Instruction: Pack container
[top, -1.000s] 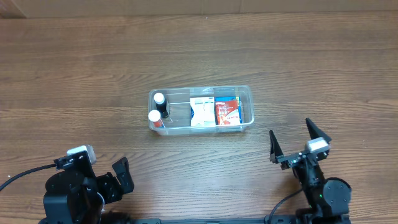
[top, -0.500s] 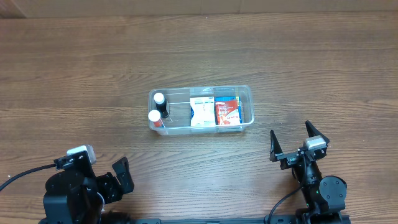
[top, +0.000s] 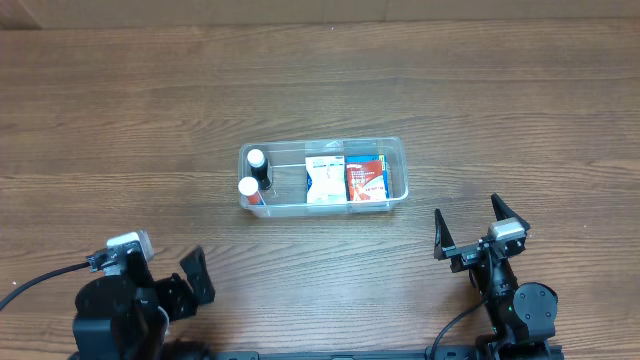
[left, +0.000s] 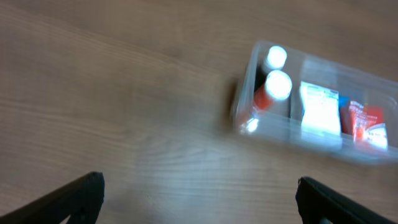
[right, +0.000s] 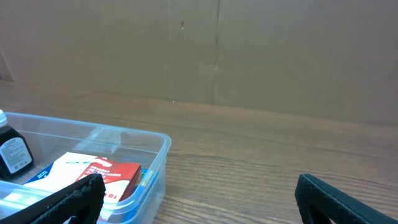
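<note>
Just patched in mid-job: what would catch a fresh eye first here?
The clear plastic rectangular tub sits centred on the brown wooden table, holding two small white-capped bottles at its left end and a white box beside a red box toward its right. Near the front edge, the left gripper and right gripper are both open and empty, well apart from the tub.

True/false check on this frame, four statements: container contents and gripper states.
1. Two bottles sit at the container's left end in the overhead view. True.
2. The right gripper holds the red box. False: it is open and empty, and the red box lies in the container.
3. The left gripper is open. True.
4. The white box lies outside the container. False: it is inside, beside the red box.
</note>
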